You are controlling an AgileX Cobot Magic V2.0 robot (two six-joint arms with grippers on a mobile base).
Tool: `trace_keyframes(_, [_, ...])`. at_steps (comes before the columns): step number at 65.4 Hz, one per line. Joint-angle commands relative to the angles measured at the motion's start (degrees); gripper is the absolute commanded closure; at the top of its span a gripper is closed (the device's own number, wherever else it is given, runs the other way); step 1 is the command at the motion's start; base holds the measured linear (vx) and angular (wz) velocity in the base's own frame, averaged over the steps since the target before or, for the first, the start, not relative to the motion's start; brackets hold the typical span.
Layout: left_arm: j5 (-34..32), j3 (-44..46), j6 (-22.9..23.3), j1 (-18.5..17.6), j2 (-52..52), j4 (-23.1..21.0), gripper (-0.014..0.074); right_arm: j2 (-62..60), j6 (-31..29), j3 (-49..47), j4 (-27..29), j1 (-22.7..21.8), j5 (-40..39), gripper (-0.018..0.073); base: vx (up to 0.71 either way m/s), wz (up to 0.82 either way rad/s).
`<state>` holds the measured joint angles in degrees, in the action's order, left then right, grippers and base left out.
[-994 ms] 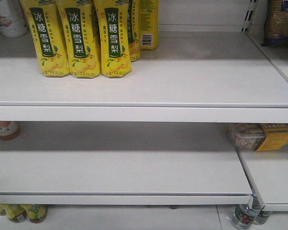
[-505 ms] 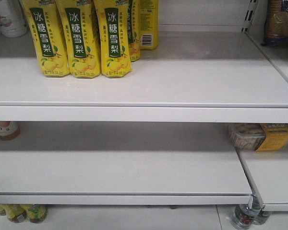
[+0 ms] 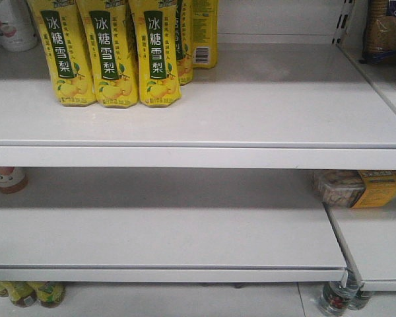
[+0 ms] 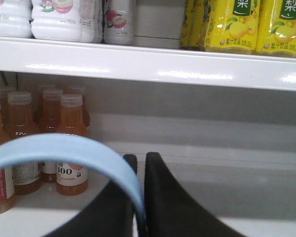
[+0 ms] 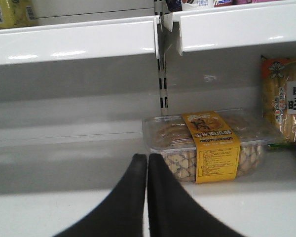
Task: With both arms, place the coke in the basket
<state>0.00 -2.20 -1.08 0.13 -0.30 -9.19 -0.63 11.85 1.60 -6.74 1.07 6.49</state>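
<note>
the left gripper (image 4: 138, 197) is clamped on the light blue basket handle (image 4: 64, 148); behind it orange juice bottles (image 4: 71, 148) stand on a shelf (image 4: 197, 187); the right gripper (image 5: 147, 187) has its fingers pressed together, holding nothing; beyond it lies a clear snack box (image 5: 212, 143); the coke shows in no view; further up, yellow bottles (image 3: 105, 53) stand.

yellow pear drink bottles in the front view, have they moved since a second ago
No. The yellow pear drink bottles stand at the same spot on the upper shelf, their bases equally far behind its front edge as before.
</note>
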Motion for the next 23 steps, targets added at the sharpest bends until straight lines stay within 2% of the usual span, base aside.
trace_keyframes(1, [-7.79,1.70,-2.26,0.03,-1.25,2.93,0.0603,-0.75,-0.24,0.43,-0.35,-0.44,-3.94,0.0565,0.00,0.00])
trace_keyframes(23, [-7.79,1.70,-2.26,0.03,-1.25,2.93,0.0603,-0.75,-0.24,0.43,-0.35,-0.44,-3.94,0.0565,0.00,0.00])
